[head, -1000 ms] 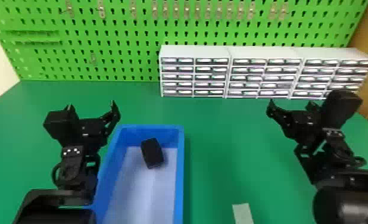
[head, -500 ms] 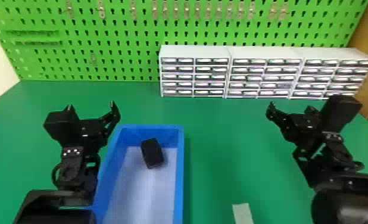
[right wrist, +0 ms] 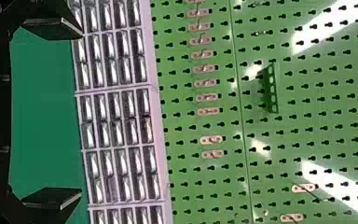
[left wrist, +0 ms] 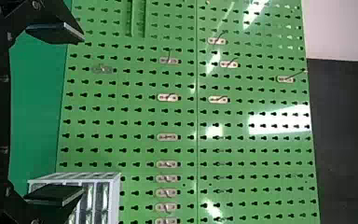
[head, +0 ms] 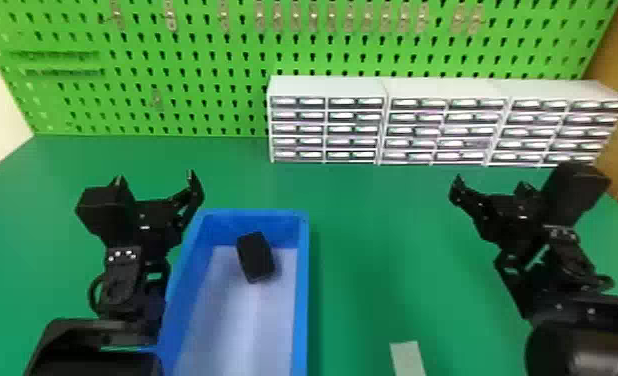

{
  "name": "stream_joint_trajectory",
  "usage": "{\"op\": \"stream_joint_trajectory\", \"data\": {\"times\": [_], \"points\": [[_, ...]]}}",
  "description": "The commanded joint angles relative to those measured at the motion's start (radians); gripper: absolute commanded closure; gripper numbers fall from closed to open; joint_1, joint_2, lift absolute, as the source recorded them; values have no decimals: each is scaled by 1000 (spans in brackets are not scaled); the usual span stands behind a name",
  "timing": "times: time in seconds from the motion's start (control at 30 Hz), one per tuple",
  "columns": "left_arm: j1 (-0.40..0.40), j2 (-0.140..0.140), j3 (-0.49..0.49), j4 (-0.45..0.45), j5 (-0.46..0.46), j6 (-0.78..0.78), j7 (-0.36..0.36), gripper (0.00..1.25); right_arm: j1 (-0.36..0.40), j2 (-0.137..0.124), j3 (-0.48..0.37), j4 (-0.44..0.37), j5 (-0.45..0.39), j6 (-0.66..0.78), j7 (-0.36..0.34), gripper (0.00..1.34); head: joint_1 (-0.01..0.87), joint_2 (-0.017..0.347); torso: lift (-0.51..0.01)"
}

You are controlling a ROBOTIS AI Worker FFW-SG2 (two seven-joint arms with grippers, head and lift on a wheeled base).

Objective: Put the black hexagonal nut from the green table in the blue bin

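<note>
So, left claw (head: 156,179) first: it's held up beside the bin's left wall, near its far end, flat black fingers (left wrist: 58,33) spread wide with nothing pinched. Same deal with the right claw (head: 491,185), spread and empty, well apart from the bin on the other side.

The black hexagonal nut (head: 256,257) is seen as a chunky dark block, longer than it is wide, set a bit askew. It's placed inside the blue bin (head: 300,300), near the far end, over to the left claw's right and a little closer to the robot than those fingertips, not touched by either claw.

On the green tabletop (head: 373,225), a pale strip (head: 407,357) is seen right of the bin, and white drawer units (head: 325,85) are lined up at the back, by the green pegboard (head: 208,95).
</note>
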Motion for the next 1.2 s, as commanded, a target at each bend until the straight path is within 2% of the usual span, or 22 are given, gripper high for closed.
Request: {"op": "stream_joint_trajectory", "data": {"times": [0.0, 1.17], "points": [[-1, 1, 1, 0, 1, 0, 0, 140, -1, -2, -3, 0, 0, 0, 0, 113, 657, 57, -95], [3, -1, 2, 0, 0, -2, 0, 140, 11, -8, 14, -3, 0, 6, 0, 111, 657, 57, -95]]}}
